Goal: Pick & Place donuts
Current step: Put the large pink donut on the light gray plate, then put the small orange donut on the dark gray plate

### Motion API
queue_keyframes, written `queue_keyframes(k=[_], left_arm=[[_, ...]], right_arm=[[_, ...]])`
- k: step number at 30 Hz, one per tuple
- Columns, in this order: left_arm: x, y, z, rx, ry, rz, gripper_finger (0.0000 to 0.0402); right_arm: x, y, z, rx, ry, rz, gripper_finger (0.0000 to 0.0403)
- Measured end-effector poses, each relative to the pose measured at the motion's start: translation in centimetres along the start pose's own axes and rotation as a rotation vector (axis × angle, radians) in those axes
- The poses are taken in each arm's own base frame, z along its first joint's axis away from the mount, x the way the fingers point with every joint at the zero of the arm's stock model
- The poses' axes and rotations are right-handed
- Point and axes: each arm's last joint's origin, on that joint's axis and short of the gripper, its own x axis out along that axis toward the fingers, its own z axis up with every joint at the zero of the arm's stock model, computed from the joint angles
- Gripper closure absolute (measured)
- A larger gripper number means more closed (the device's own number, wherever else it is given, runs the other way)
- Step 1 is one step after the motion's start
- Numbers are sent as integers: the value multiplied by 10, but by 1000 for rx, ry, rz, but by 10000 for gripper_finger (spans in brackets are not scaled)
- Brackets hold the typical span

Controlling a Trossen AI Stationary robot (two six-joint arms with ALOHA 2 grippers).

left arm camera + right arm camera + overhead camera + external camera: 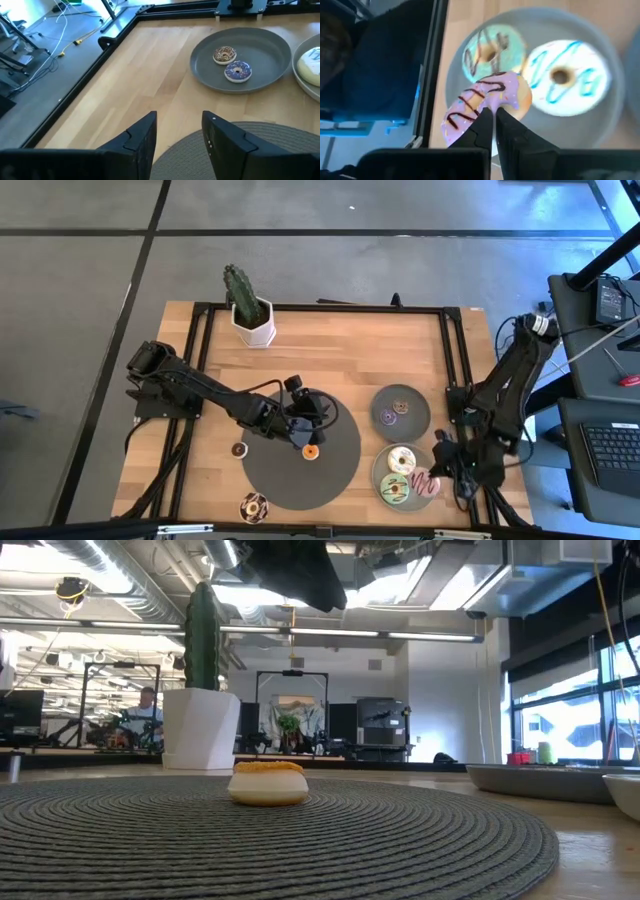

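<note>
Nearest your low camera lies the ribbed weave of the dark round mat (300, 840); on it, near its middle, sits the orange mini donut (268, 782), flat and alone. Your left gripper (306, 420) hangs well above that donut with its fingers (137, 145) spread and nothing between them; the mat's edge curves beneath them in the wrist view.

Your right gripper (441, 456) sits over the table's front right corner, its fingers (482, 125) pressed together, tips at the rim of the pink donut (487, 102); they pinch it. That pink one hangs over the near grey plate (378, 470), which holds a pale green donut (492, 47) and a cream donut (562, 77) with blue icing lines.

Behind it, the far grey plate (270, 50) holds a purple mini donut (237, 71) and a brown sprinkled mini donut (224, 54), nearly touching. Left of the mat a small brown donut (239, 449) lies on bare wood; a chocolate-sprinkled donut (253, 506) lies at the front edge.

The table (350, 350) is pale wood in a black frame; a potted cactus (247, 305) stands at its back edge, left of centre. Beyond, you see an open workshop with ceiling lights, monitors, windows at right, and a person (146, 705) seated far off.
</note>
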Motion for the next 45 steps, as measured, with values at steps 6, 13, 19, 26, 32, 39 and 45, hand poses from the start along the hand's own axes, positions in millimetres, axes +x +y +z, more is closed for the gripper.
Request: queue_keyframes(k=[6,13,19,26,32,39,45], left_arm=[[0,0,1,-20,-8,-3,253],[0,0,1,-43,-8,-3,250],[0,0,1,-41,-5,-1,252],[0,0,1,-32,-5,-1,251],[0,0,1,-32,-5,0,250],[0,0,1,30,-4,0,252],[-3,-6,-6,49,88,-186,249]], right_arm=[[21,10,-11,-38,2,-33,386],[34,10,-16,-32,20,-75,386],[39,9,-19,35,38,-98,386],[44,8,-23,30,67,-117,355],[45,7,-24,66,76,-129,300],[38,4,-21,129,68,-143,260],[24,-11,-13,266,-98,-272,254]])
